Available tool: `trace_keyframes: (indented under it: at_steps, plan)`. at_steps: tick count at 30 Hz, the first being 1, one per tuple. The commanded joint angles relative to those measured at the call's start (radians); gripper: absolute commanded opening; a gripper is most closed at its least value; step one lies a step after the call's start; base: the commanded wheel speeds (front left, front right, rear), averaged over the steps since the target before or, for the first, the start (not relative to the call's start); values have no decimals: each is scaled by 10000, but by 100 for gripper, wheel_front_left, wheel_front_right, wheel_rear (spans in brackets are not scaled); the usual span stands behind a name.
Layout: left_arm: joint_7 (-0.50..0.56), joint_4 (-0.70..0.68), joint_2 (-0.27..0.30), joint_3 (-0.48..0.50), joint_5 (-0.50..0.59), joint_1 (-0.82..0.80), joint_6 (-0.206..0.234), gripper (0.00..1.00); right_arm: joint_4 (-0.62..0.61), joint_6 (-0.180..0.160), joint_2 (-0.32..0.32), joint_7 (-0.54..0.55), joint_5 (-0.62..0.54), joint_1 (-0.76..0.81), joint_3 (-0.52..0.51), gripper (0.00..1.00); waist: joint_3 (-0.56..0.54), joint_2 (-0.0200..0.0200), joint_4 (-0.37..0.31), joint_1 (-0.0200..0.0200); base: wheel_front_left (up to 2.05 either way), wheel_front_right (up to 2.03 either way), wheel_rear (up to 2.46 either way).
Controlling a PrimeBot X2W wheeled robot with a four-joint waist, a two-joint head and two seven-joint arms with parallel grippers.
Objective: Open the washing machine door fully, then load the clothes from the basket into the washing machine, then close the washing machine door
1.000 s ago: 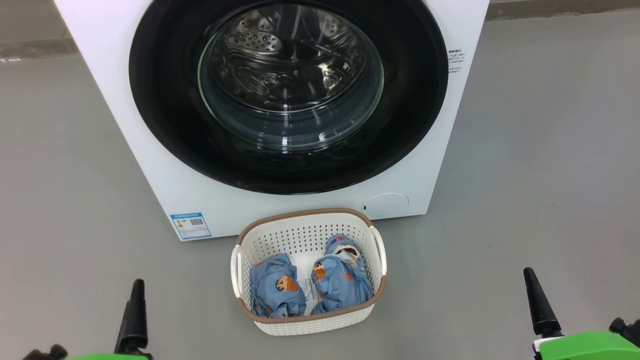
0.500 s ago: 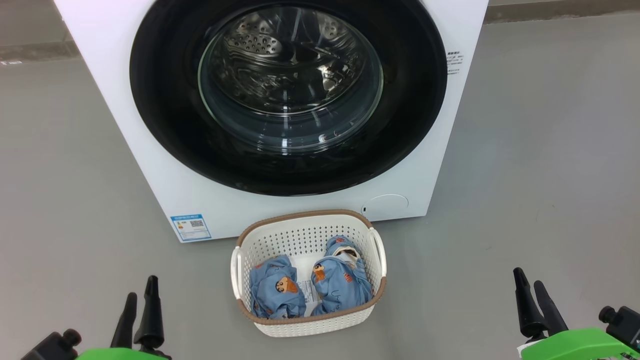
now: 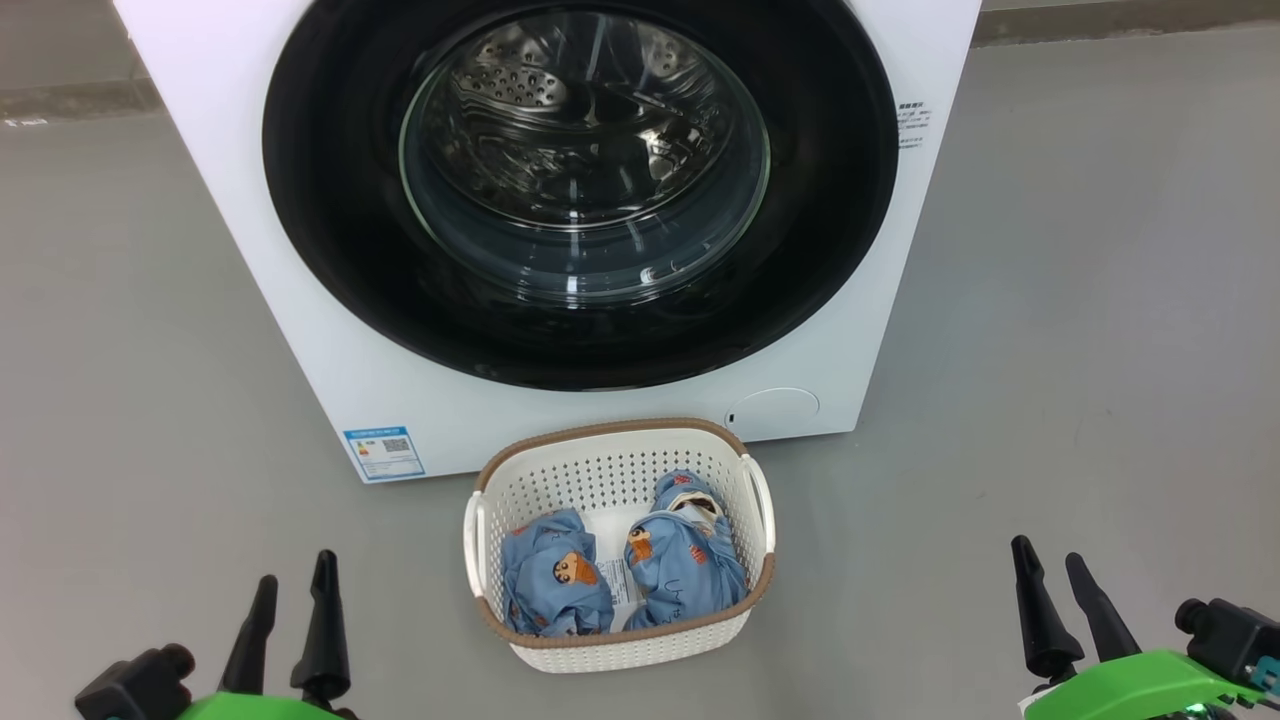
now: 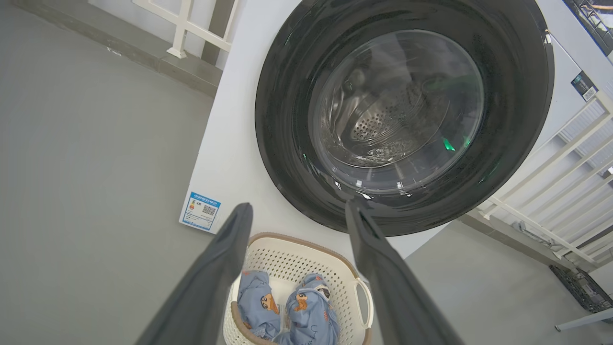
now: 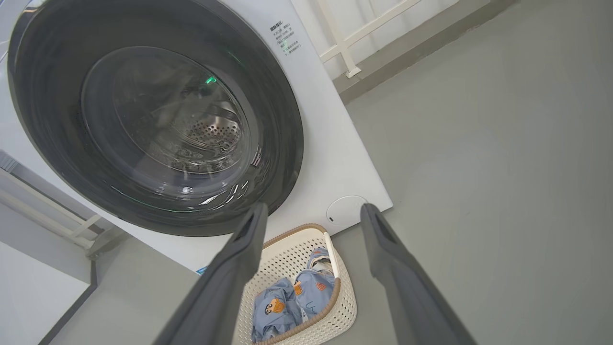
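At the head view's lower corners, left gripper (image 3: 293, 570) and right gripper (image 3: 1046, 552) stand spread, empty. Up-frame between them, the basket (image 3: 610, 428) holds the clothes (image 3: 555, 575), just before the washing machine (image 3: 250, 260). Fingers could slip on the shut, glossy washing machine door (image 3: 580, 345). Its top is cut off; handle unclear.

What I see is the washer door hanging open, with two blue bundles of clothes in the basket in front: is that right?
Not quite: the head view shows the washing machine door shut, flush on the washing machine. The two blue bundles of clothes do lie in the basket in front.
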Motion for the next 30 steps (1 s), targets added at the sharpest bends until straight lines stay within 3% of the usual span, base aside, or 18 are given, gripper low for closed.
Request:
trace_keyframes:
  at_steps: [1, 30]
  plan:
    - [-204, -205, 181, 167, 404, -340, 99, 100, -308, -8, -65, -131, -449, -438, 169, 100, -4, 0, 10, -1, 0, 0, 0]
    - [-1033, 402, 144, -149, 3317, -607, 238, 100, -797, -10, -89, -339, -3503, -368, 836, 100, -14, 0, 98, -1, 0, 0, 0]
